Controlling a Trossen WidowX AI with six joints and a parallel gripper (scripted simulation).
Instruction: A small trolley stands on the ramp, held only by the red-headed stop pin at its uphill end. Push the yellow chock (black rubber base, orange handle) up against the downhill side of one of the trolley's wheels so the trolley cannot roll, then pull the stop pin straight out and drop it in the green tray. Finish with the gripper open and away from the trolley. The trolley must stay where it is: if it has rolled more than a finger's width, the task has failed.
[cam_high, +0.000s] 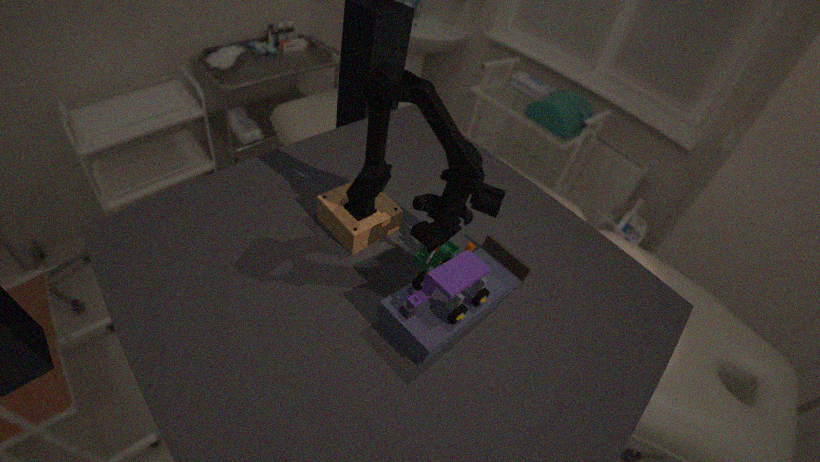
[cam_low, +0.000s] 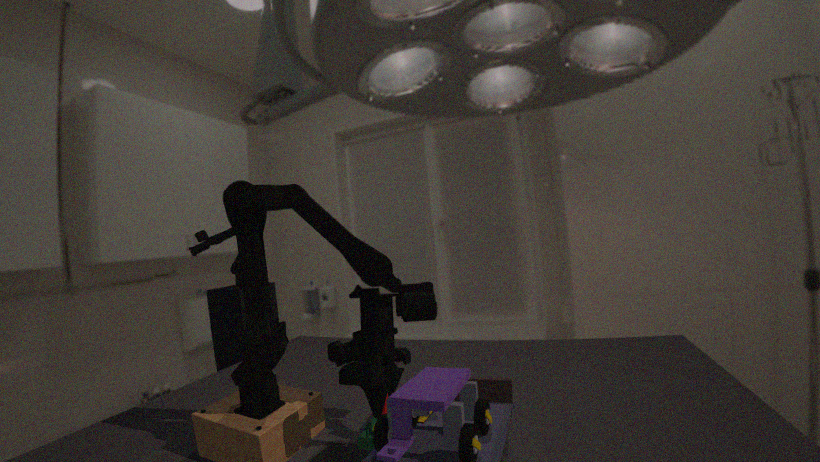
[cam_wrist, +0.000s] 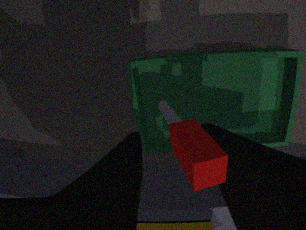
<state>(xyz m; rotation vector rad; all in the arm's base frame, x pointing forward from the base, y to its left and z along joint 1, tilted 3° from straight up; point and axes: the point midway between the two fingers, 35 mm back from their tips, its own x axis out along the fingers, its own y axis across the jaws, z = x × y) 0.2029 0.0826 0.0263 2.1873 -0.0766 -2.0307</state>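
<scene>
My gripper (cam_high: 437, 246) (cam_low: 378, 414) (cam_wrist: 170, 135) is partly open, low at the green tray (cam_high: 450, 250) (cam_low: 366, 439) (cam_wrist: 270, 75). The stop pin (cam_high: 436, 249) (cam_low: 386, 404) (cam_wrist: 200, 155) leans loosely between the parted fingers, red head up, its grey shaft pointing into the tray; the wrist view shows a gap beside the head. The purple trolley (cam_high: 459, 272) (cam_low: 430, 387) stands on the ramp (cam_high: 427, 338) (cam_low: 502, 427). The chock shows its orange handle (cam_high: 470, 246) and yellow body (cam_low: 424, 417) (cam_wrist: 175, 226), on the tray side towards the downhill end; its contact with the wheel is hidden.
The wooden arm base (cam_high: 338, 226) (cam_low: 229, 440) stands behind the tray. A dark end board (cam_high: 507, 258) (cam_low: 496, 391) closes the ramp's low end. The tray lies close along the ramp's side, and the trolley stands right beside my fingers.
</scene>
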